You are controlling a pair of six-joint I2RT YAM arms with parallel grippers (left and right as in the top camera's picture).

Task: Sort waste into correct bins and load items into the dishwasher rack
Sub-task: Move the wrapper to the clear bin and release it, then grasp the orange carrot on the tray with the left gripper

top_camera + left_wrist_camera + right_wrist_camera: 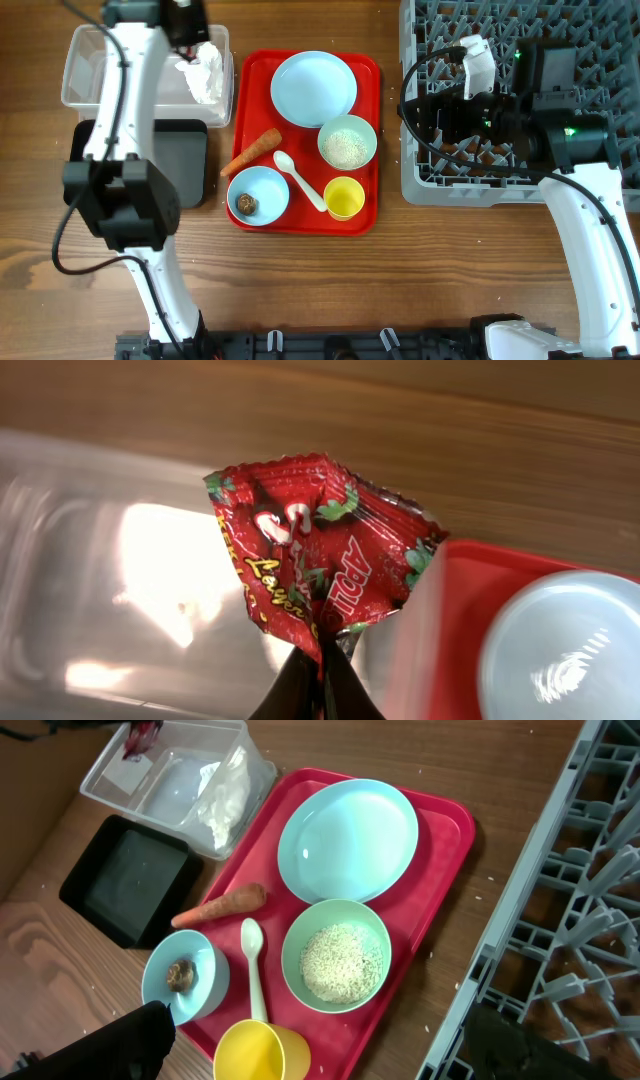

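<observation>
On the wooden table (320,290), upper left, the left gripper (322,678) pinches shut on the red wrapper (310,550) above the clear tub (85,70). It is best released well inside the walls, beside the napkin (207,70). At right, over the rack (600,30), the right gripper (430,112) gapes wide, empty.

The wrapper (315,545) is glossy red, printed with white and yellow lettering, black patches and small green leaf marks, while the tub (90,75) is clear and the napkin (207,72) white. On the red tray (258,110) the plate (313,87) is light blue, the pale green bowl (347,118) holds white rice (347,148), the light blue bowl (270,185) a brown lump (246,205), the cup (344,198) is yellow, the spoon (300,180) white and the carrot (252,152) orange. The black tray (185,160) is plain, the rack (470,190) grey, the arms (585,230) white with black joints, and the worktop (400,280) brown with darker wood grain.
</observation>
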